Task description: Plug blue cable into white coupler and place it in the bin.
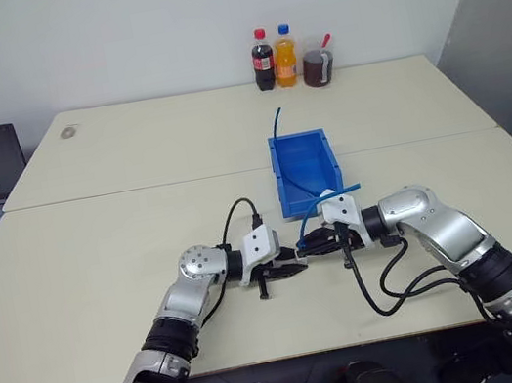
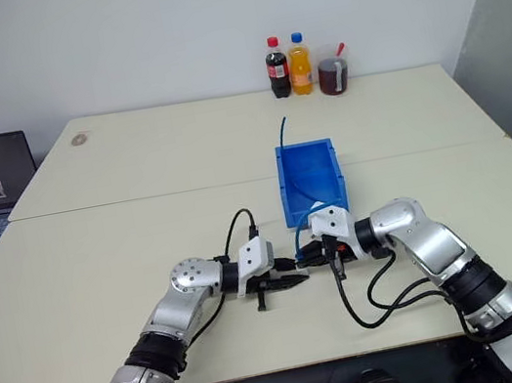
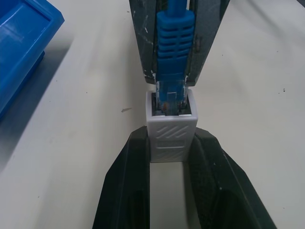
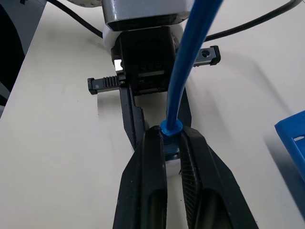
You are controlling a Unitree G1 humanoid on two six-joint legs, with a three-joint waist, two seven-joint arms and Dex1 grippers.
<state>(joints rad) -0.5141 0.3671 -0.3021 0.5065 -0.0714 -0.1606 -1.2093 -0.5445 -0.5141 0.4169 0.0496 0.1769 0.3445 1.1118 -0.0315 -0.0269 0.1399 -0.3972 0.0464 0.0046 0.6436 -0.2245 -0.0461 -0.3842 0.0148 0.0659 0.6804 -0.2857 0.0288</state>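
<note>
Insertion is the step in hand. My left claw is clamped on the white coupler, its dark opening facing my right claw, which is pinched shut on the ribbed boot of the blue cable. Both meet just above the desk, close in front of the bin.

From my left wrist, the small clear plug sits in the mouth of the coupler, lined up squarely with it. Whether it has latched I cannot tell; part of the plug shows above the rim, so I judge it not fully home. The next move, as I judge it, calls for a straight push along the plug's axis, with the left claw bracing the coupler so it does not slip back between the fingers. After that the joined pair has to go forward into the bin.

The cable is thin and light blue, rising from my right claw in a loop; its far end is free in the air above the claw. The coupler is a tiny white block with moulded diagonal ridges on its face.
</note>
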